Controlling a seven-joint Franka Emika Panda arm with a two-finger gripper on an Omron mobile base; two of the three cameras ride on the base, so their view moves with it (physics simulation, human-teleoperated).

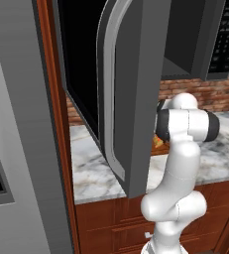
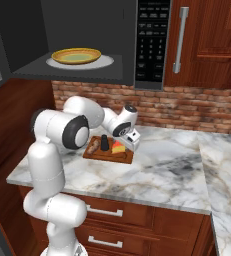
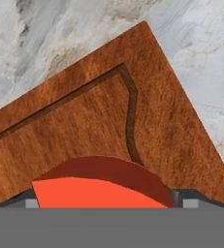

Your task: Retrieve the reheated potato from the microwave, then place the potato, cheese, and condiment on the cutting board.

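1. The microwave (image 2: 87, 40) hangs above the marble counter (image 2: 167, 170) with its door (image 1: 131, 94) swung open; a yellow plate (image 2: 77, 55) lies inside.
2. The cutting board (image 2: 108, 153) lies on the counter under the microwave.
3. The gripper (image 2: 133, 140) hangs over the board's right end; its jaws stand spread on both sides of the cheese.
4. On the board are the potato (image 2: 93, 146), the condiment (image 2: 104, 143) and the cheese (image 2: 118, 147).

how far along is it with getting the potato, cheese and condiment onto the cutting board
Nearly finished. The microwave stands open with just a yellow plate inside. On the cutting board the right base view shows the potato, the condiment and the cheese. The gripper hangs right over the cheese, jaws wide. What seems left is drawing the arm away.
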